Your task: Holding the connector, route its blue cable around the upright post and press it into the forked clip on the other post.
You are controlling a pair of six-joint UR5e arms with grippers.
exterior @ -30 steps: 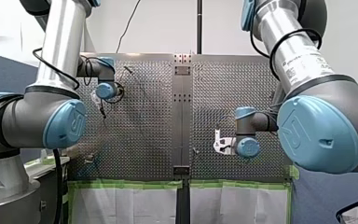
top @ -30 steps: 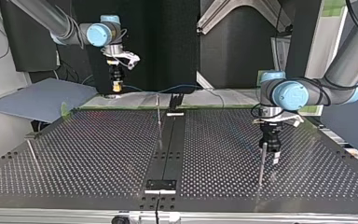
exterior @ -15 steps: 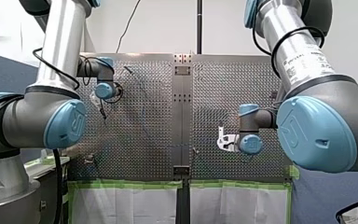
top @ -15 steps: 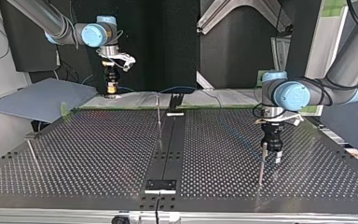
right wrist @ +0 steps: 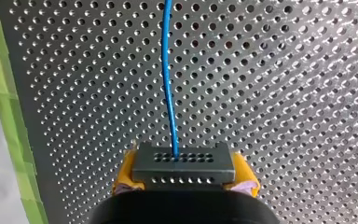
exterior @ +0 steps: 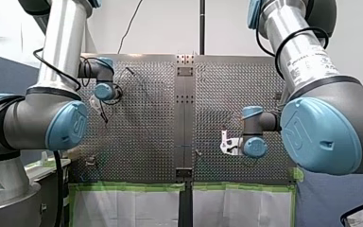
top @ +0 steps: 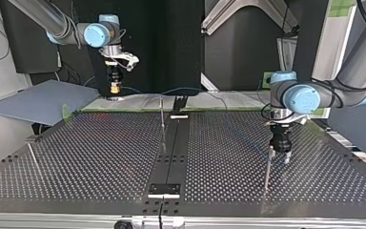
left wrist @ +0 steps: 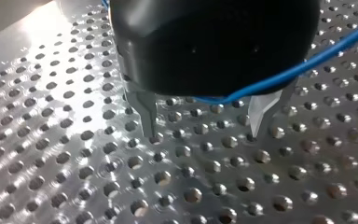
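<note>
Blue cable point(right wrist: 167, 93), grey connector point(right wrist: 183, 169), silver perforated table point(right wrist: 284, 93)

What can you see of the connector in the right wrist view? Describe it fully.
The connector is a dark grey, metal-looking rectangular block with two rows of small holes. It sits level, clamped between the yellow pads of my right end effector. The blue cable leaves its far row of holes and runs ahead above the perforated table.
</note>
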